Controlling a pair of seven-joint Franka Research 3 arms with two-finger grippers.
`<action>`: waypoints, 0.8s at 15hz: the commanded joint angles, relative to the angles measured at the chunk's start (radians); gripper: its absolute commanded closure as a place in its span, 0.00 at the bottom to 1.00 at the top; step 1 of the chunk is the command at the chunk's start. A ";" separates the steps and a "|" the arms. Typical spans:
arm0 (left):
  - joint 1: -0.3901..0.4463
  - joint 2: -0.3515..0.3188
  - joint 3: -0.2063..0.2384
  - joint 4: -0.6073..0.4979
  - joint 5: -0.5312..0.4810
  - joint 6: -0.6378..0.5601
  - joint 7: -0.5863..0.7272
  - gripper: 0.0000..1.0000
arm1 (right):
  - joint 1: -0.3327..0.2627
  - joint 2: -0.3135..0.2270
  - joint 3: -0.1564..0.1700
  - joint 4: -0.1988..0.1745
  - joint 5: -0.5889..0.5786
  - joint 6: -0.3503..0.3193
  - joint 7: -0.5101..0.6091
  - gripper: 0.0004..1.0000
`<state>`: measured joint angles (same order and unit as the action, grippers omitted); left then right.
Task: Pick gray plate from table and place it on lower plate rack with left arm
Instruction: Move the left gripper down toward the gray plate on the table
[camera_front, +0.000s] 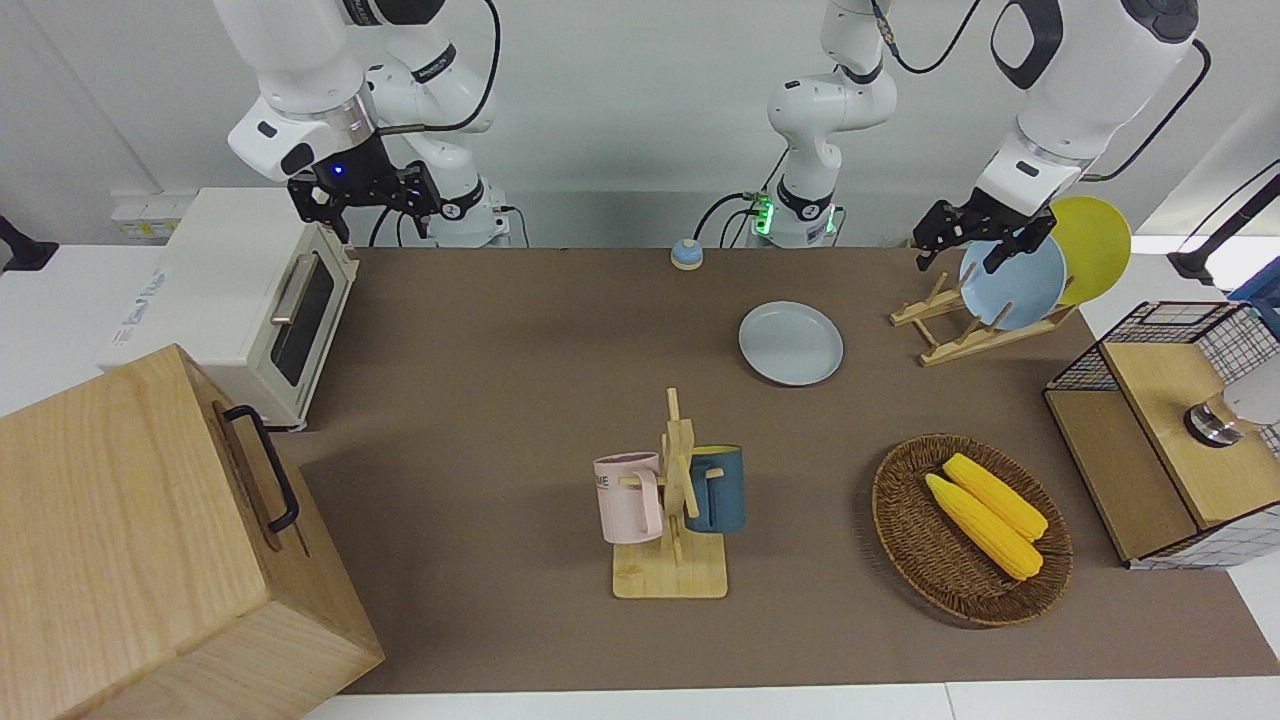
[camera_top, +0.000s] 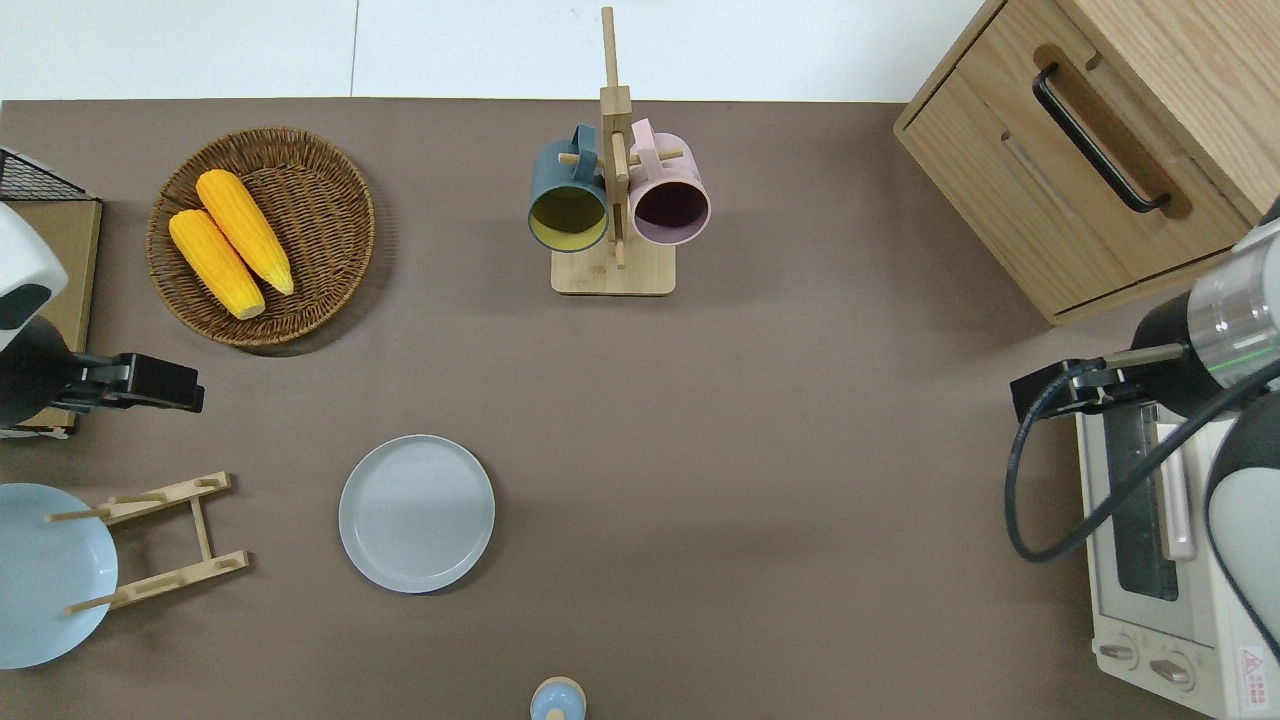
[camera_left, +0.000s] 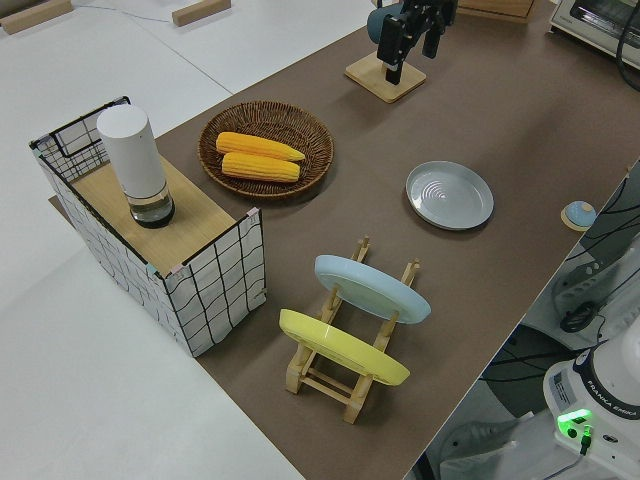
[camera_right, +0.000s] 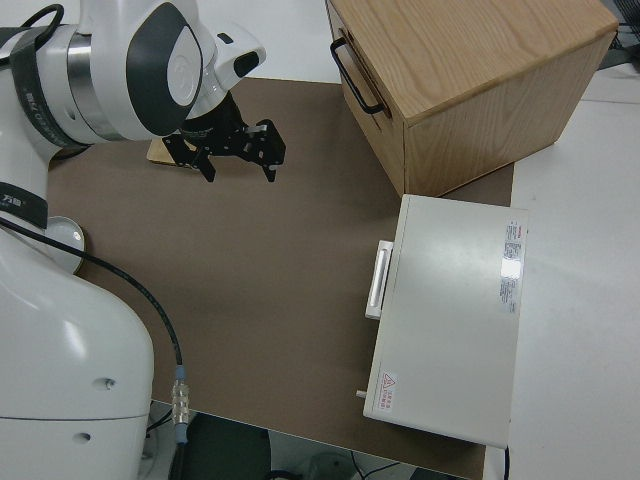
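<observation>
The gray plate (camera_front: 790, 343) (camera_top: 416, 512) (camera_left: 449, 195) lies flat on the brown table mat. Beside it, toward the left arm's end, stands the lower plate rack (camera_front: 945, 335) (camera_top: 119, 511) (camera_left: 345, 375), of light wood. A light blue plate (camera_front: 1012, 283) (camera_left: 372, 288) and a yellow plate (camera_front: 1095, 245) (camera_left: 340, 347) lean in its slots. My left gripper (camera_front: 962, 252) (camera_top: 192, 390) (camera_left: 412, 50) hangs open and empty over bare mat between the rack and the corn basket. The right gripper (camera_front: 365, 212) (camera_right: 240, 165) is parked, open and empty.
A wicker basket (camera_front: 905, 520) (camera_top: 330, 180) holds two corn cobs. A mug tree (camera_front: 672, 500) (camera_top: 612, 200) carries a pink and a dark blue mug. A wire crate (camera_front: 1160, 350) stands at the left arm's end, and a toaster oven (camera_front: 250, 300) and a wooden cabinet (camera_front: 130, 540) at the right arm's.
</observation>
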<state>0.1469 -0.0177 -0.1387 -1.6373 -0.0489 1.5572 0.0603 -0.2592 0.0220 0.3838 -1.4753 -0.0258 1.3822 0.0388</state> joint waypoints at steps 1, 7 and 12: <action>-0.010 0.010 -0.004 0.021 0.021 -0.029 -0.017 0.01 | -0.023 -0.002 0.021 0.007 -0.006 -0.011 0.012 0.02; -0.010 0.012 -0.004 0.014 0.021 -0.059 -0.017 0.01 | -0.023 -0.002 0.021 0.007 -0.006 -0.011 0.012 0.02; -0.010 -0.022 -0.004 -0.041 0.021 -0.071 -0.059 0.01 | -0.023 -0.002 0.020 0.007 -0.006 -0.011 0.012 0.02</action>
<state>0.1465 -0.0140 -0.1445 -1.6395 -0.0489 1.5015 0.0413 -0.2592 0.0220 0.3838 -1.4753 -0.0258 1.3822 0.0388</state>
